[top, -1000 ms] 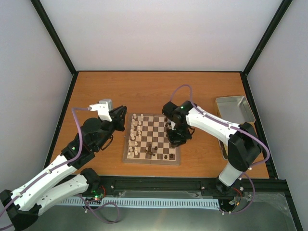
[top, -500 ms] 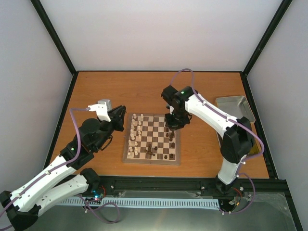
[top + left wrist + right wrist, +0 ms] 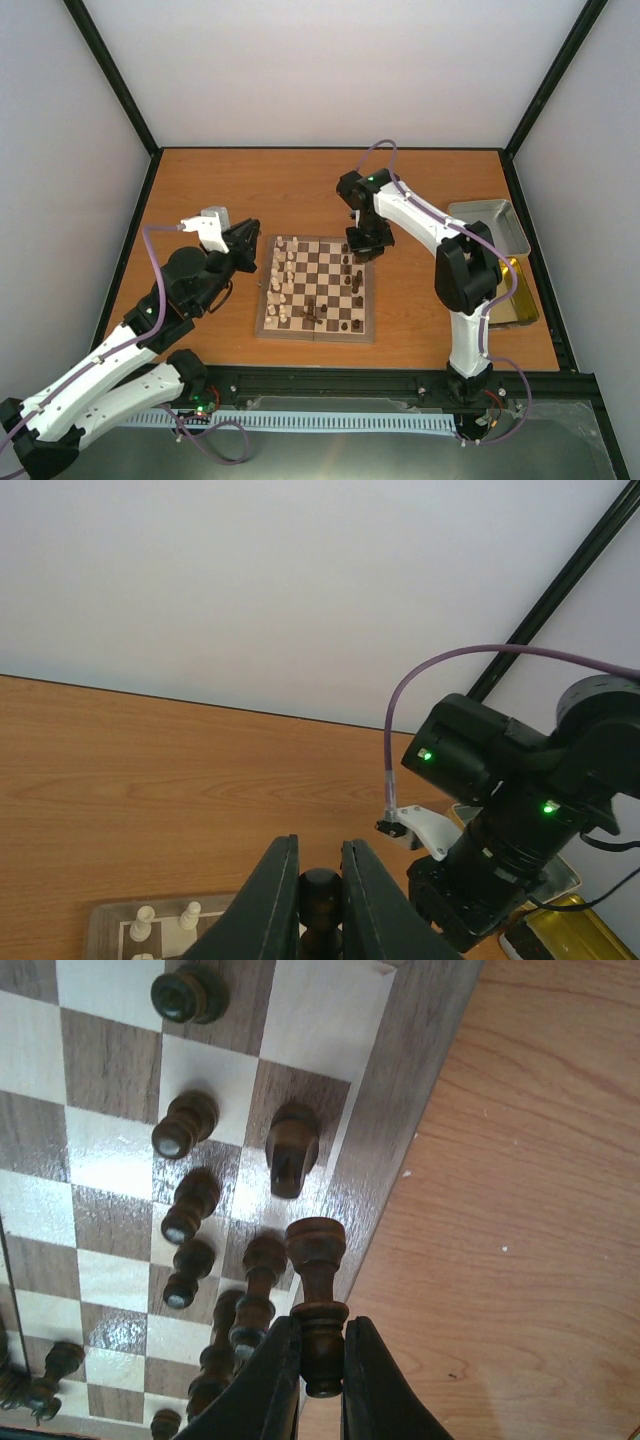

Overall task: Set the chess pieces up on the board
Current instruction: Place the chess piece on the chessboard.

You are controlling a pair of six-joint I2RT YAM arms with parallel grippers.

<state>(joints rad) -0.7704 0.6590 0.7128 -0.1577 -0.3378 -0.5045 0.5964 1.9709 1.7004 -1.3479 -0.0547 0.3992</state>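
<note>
Evidently the right gripper (image 3: 318, 1350) had its jaws pressed onto the head of a dark brown turned wooden chess piece (image 3: 317, 1260). It pinched the piece just above the collar and held it over the right-hand border of the small square wooden chessboard with dark brown and cream checks (image 3: 425, 1080), next to a file of other dark brown chessmen (image 3: 186, 1126) standing there. The left gripper (image 3: 320, 852), near the board's far left corner, was clamped on a second dark round-headed piece (image 3: 320, 892); its kind could not be told. Such a piece would probably be light and rigid, but its smooth finish might slip and its small base tip over. The head therefore looked the safest hold, with neighbours crowding close.
</note>
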